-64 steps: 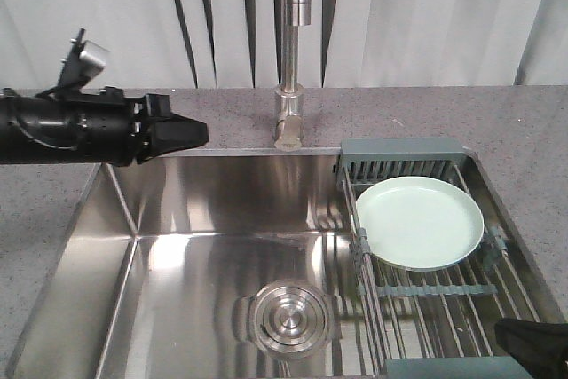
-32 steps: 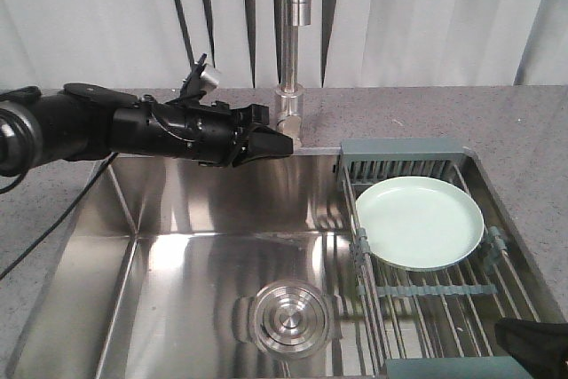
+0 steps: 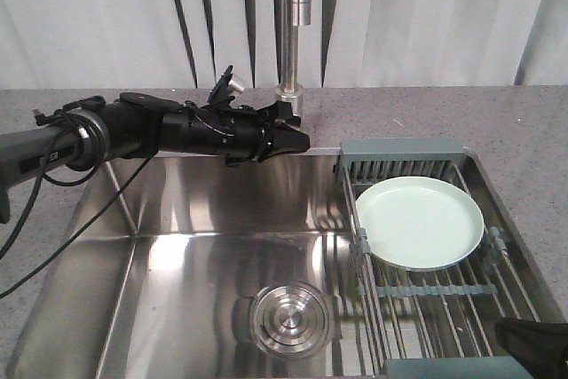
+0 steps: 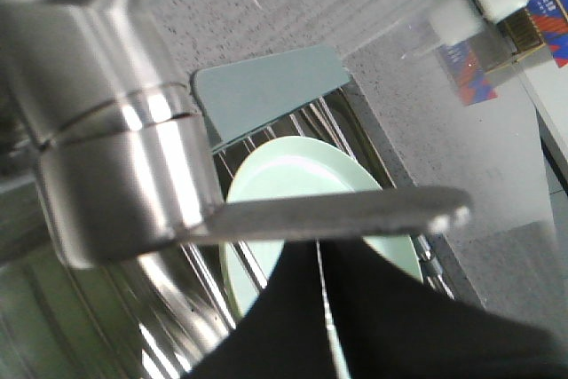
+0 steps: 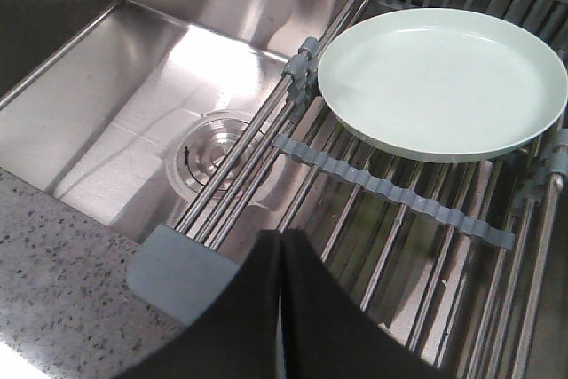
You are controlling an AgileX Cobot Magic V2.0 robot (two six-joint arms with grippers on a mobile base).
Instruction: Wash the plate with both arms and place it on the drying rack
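Observation:
The pale mint-green plate (image 3: 419,222) lies flat on the far half of the drying rack (image 3: 426,299), which spans the right side of the sink. It also shows in the right wrist view (image 5: 444,77) and the left wrist view (image 4: 293,170). My left gripper (image 3: 300,141) is shut and empty at the base of the faucet (image 3: 291,42). In its wrist view the left gripper's tips (image 4: 319,250) sit just under the faucet's steel lever (image 4: 355,212). My right gripper (image 5: 280,237) is shut and empty, above the rack's near end (image 5: 182,272).
The steel sink basin (image 3: 177,219) has a round drain (image 3: 288,317) in its floor. Grey speckled counter (image 3: 461,113) surrounds it. A black part of the right arm (image 3: 532,343) shows at the bottom right corner.
My left arm has swung right from over the left counter to the faucet base, still shut. The plate, the rack and the right arm have not moved.

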